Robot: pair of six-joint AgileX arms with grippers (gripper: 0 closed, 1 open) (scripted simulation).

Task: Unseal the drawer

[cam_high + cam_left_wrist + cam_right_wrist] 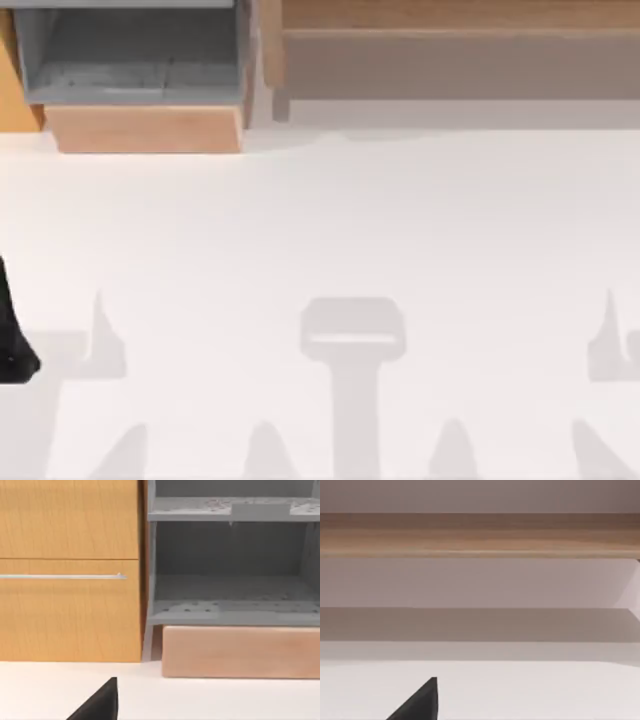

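Drawer (140, 128): stood shut; judged rigid, smooth-sliding, bar-handled; best pulled by the bar handle. Hand states: cannot tell.

orange wooden drawer (150, 128) front.

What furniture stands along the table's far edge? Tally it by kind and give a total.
grey open shelf unit, tan base: 1
long brown shelf unit: 1
orange wooden cabinet: 1
Total: 3
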